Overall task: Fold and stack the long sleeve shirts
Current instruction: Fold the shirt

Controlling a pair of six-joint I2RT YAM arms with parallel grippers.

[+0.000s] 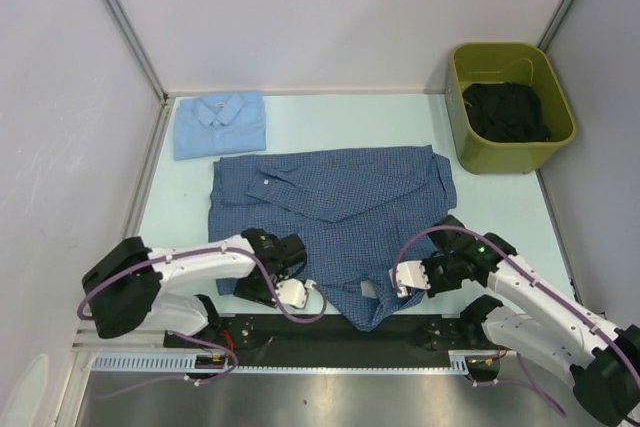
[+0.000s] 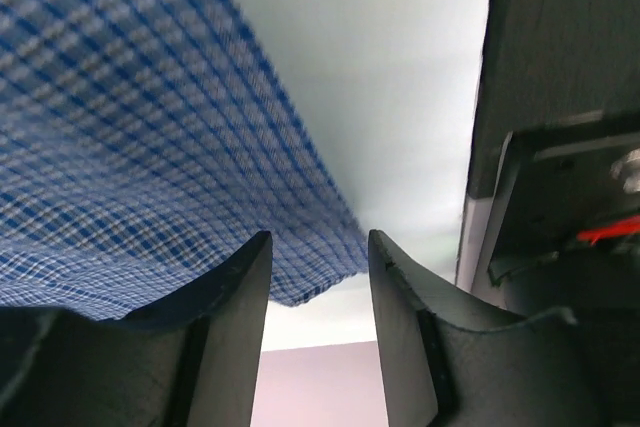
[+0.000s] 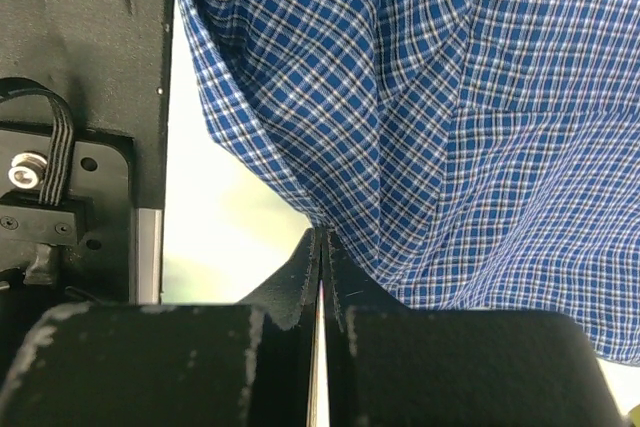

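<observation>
The medium blue checked shirt lies spread across the middle of the table, its sleeves folded over its body. The plain pale blue shirt lies folded at the back left. My left gripper is open at the checked shirt's near left hem. In the left wrist view the gripper has a corner of the checked cloth just beyond its tips and nothing between the jaws. My right gripper is shut on the near right hem. In the right wrist view the gripper pinches the cloth, which rises from the tips.
A green bin holding dark clothes stands at the back right. The black base plate of the arms runs along the near edge. White walls close the table at the left, back and right.
</observation>
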